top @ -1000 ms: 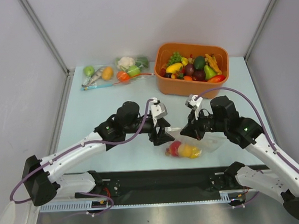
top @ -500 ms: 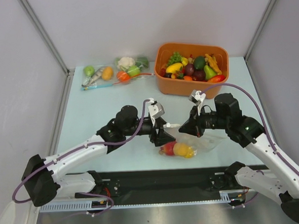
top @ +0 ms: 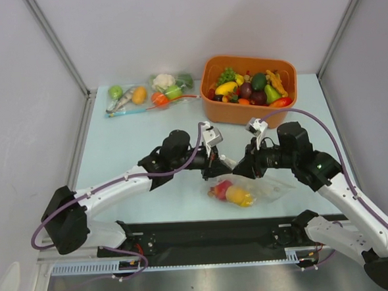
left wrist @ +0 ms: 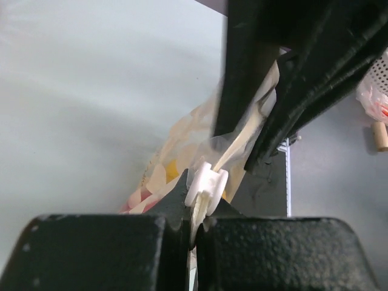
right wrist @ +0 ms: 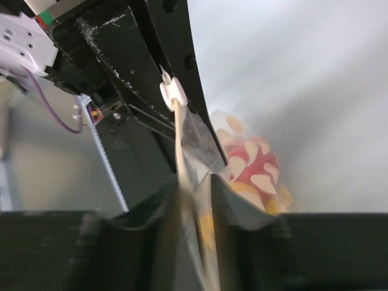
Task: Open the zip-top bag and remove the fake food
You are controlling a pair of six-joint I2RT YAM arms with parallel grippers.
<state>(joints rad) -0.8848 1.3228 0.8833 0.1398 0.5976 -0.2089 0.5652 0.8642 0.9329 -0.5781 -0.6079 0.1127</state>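
Left gripper (left wrist: 195, 219) jaws pressed together, pinching the zip edge of the bag (top: 267, 183) near the table's (top: 115, 157) front edge; right gripper (right wrist: 194, 189) straddles that edge, grip unclear

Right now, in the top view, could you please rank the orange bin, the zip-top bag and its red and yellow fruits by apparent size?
1. orange bin
2. zip-top bag
3. red fruit and yellow fruit: too alike to rank.
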